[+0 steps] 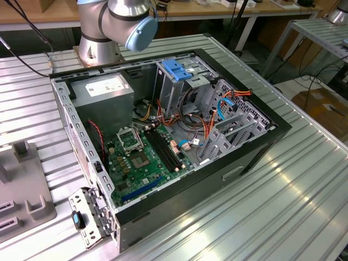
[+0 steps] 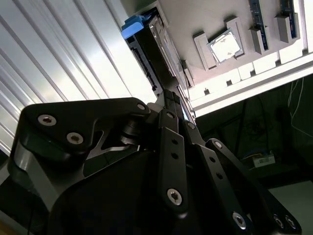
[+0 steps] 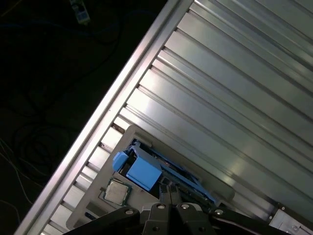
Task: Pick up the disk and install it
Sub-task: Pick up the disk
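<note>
Disk (image 3: 144, 172) in tray (image 3: 128, 133), nr table (image 3: 234, 88) edge — claw (image 3: 168, 191) well above it

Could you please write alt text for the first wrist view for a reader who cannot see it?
The end effector is well above the disk, whose blue carrier stands out, sitting in a pale grey holder beside a square processor chip. The holder rests on a ribbed metal table near its edge, with dark floor beyond.

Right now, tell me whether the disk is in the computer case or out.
Out: the disk sits in a grey holder on the ribbed table.
</note>
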Controlling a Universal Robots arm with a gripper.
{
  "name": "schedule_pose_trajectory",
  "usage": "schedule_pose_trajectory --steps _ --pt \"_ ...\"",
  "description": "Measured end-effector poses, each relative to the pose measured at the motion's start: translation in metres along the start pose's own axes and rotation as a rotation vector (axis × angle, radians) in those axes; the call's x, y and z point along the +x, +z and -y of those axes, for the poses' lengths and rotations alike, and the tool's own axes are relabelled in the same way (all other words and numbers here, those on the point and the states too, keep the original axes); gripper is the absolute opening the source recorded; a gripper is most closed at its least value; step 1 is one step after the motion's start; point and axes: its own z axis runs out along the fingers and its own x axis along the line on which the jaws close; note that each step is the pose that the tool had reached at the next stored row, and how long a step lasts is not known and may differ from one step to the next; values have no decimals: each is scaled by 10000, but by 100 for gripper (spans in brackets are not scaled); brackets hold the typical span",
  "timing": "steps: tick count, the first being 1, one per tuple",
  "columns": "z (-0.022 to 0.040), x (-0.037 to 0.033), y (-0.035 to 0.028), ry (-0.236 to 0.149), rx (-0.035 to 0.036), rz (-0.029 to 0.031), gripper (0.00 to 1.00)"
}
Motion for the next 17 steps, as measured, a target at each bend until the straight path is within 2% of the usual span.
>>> schedule_pose_trajectory --steps 12,17 --pt "0 0 0 -51 -1 0 11" --pt "0 0 0 -514 -13 -2 11"
